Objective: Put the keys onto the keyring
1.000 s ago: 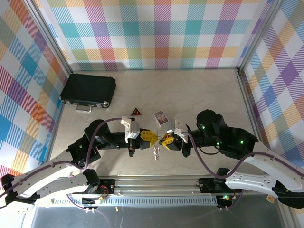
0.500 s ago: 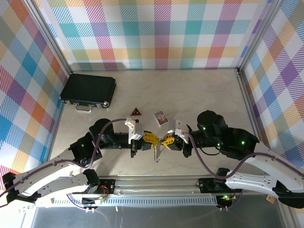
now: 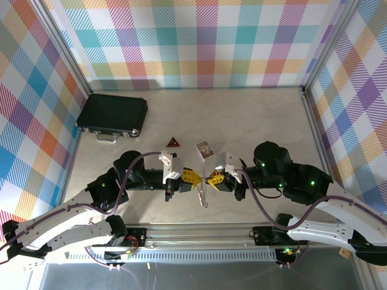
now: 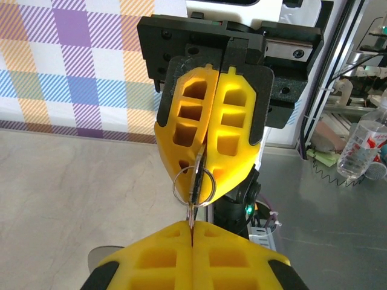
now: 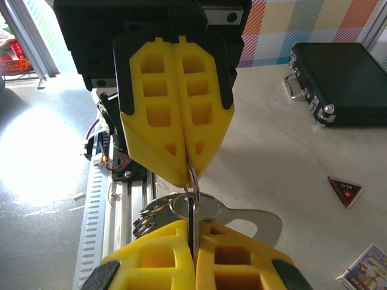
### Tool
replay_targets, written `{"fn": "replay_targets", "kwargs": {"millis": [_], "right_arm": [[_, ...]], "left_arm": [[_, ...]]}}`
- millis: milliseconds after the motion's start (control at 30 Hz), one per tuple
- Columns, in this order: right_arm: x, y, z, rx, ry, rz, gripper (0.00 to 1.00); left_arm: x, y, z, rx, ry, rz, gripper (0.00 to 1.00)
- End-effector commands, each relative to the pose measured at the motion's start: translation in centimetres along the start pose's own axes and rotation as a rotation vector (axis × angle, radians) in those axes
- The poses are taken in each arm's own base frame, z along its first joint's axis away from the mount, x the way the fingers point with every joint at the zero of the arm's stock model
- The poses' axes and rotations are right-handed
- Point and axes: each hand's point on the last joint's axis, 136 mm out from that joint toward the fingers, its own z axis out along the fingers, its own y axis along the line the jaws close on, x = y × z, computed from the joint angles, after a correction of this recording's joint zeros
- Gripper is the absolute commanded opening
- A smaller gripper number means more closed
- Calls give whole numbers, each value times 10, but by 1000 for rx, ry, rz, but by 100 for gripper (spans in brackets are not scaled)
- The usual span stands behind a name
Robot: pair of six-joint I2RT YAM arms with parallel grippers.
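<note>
Checked walls (image 3: 205,42) in many colours stand around a pale table (image 3: 254,115). Over its near part the left gripper (image 3: 192,176) and the right gripper (image 3: 211,179) meet tip to tip. Both are pressed narrow, their yellow fingers shut together with no gap. Between them hangs the keyring (image 3: 202,193), pinched from both sides.

From the right wrist, the left gripper (image 5: 190,174) nips the small round loop of the keyring (image 5: 195,205) from above and the right gripper clamps a thin metal piece from below. A bumpy row of metal pieces bunches to the left of those fingers and a flat silvery piece (image 5: 257,222) juts out to their right.

Beyond the left gripper lie a black case (image 3: 113,115), a red triangle (image 3: 174,142) and a purple card (image 3: 205,149).
</note>
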Motion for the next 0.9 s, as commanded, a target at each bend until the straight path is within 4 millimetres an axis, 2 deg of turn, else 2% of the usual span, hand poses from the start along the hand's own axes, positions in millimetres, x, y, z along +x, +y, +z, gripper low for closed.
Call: {"fn": "replay_targets", "kwargs": {"millis": [0, 167, 633, 867], "right_arm": [[-16, -8, -10, 57, -29, -17, 0], [-7, -20, -4, 107, 39, -5, 0], [-5, -43, -3, 229, 116, -8, 0], [-7, -44, 0, 231, 134, -11, 0]], "left_arm": [[-10, 0, -7, -31, -10, 33, 0], [-7, 10, -9, -95, -23, 41, 0], [4, 30, -6, -192, 12, 48, 0], [8, 33, -1, -197, 16, 47, 0]]}}
